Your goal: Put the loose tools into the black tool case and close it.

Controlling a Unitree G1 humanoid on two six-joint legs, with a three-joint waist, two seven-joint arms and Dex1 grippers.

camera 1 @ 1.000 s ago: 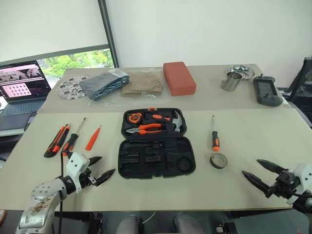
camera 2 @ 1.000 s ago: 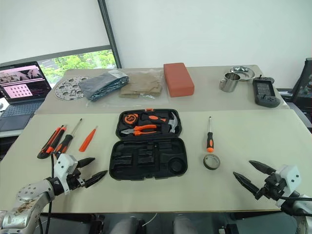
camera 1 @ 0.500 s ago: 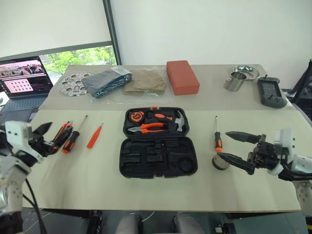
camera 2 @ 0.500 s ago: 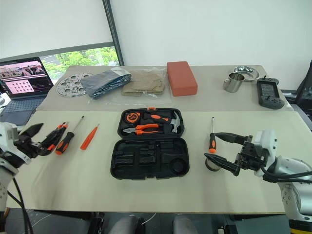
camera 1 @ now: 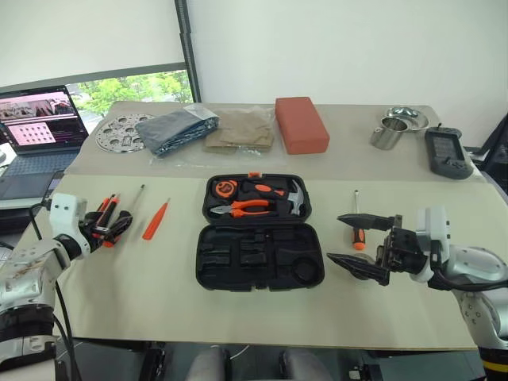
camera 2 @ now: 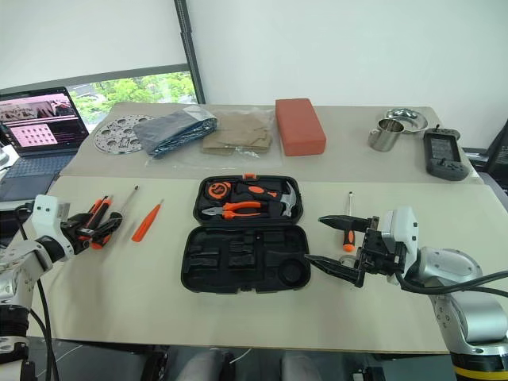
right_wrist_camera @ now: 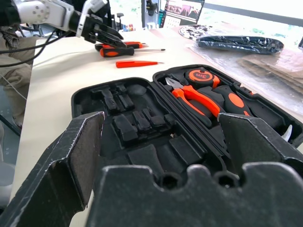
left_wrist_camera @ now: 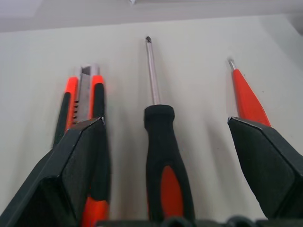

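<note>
The black tool case (camera 1: 258, 230) lies open flat at the middle of the beige table (camera 1: 238, 309), its small orange latch (camera 1: 254, 174) on the far edge. The far half holds orange-handled pliers (camera 1: 238, 206), a hammer (camera 1: 287, 197) and a round tape measure (camera 1: 221, 189); the near half shows bare moulded slots and a round recess.

To the case's left lie three loose tools, side by side and pointing away from the robot: an orange-and-black utility knife (left_wrist_camera: 80, 101), an orange-and-black screwdriver (left_wrist_camera: 161, 156) with a bare steel shaft, and a small all-orange screwdriver (camera 1: 155, 220) nearest the case. The left gripper (camera 1: 107, 228) sits low over the handle ends of the knife and the black-handled screwdriver, its jaws spread wide and holding nothing; in the left wrist view one finger stands over the knife and the other beside the small screwdriver, with the black-handled one between them.

To the case's right another orange-and-black screwdriver (camera 1: 358, 225) lies on the table. The right gripper (camera 1: 349, 238) hovers just beside the case's right edge, pointing toward it, jaws wide apart and empty. The grey tape roll can be partly made out behind this gripper.

On the farther table stand a red-orange block (camera 1: 302, 125), folded bagged cloths (camera 1: 206, 131), a perforated metal disc (camera 1: 119, 132), a steel cup (camera 1: 389, 131) and a handheld controller (camera 1: 447, 152). A laptop (camera 1: 32, 131) is at the far left.
</note>
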